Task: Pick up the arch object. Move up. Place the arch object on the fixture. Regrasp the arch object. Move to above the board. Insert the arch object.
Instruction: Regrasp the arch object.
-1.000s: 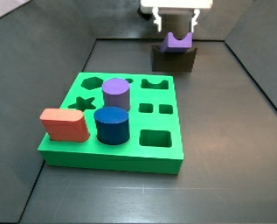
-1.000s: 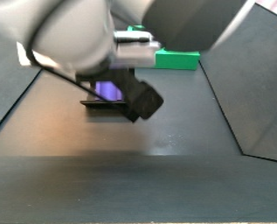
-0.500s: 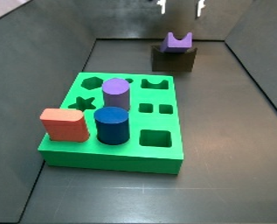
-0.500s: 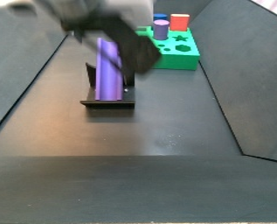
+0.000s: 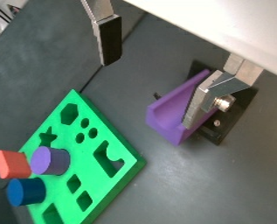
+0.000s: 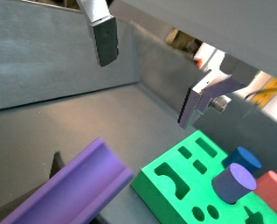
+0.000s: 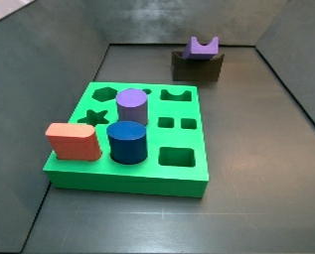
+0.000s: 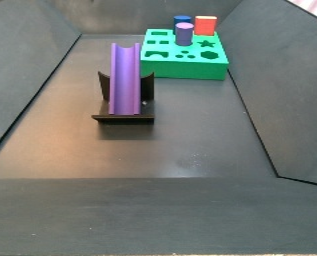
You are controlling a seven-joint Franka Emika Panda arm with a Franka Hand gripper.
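The arch object (image 7: 201,45) is a long purple bar lying grooved side up on the fixture (image 7: 197,66), a small dark block at the far end of the floor. It also shows in a side view (image 8: 125,78) on the fixture (image 8: 123,117). In both wrist views the gripper (image 5: 155,70) (image 6: 151,70) is open and empty, high above the arch object (image 5: 176,109) (image 6: 71,188), with nothing between its fingers (image 5: 107,39). The gripper is out of both side views. The green board (image 7: 120,179) (image 8: 188,68) (image 5: 88,153) (image 6: 176,166) lies apart from the fixture.
On the board stand a red block (image 7: 73,142), a short purple cylinder (image 7: 132,106) and a blue cylinder (image 7: 128,142). Its arch hole (image 7: 177,95) is on the side nearest the fixture. Dark sloping walls (image 7: 292,99) enclose the floor.
The gripper has let go of the arch object on the fixture and risen up and sideways out of both side views. The arch object stays on the fixture.
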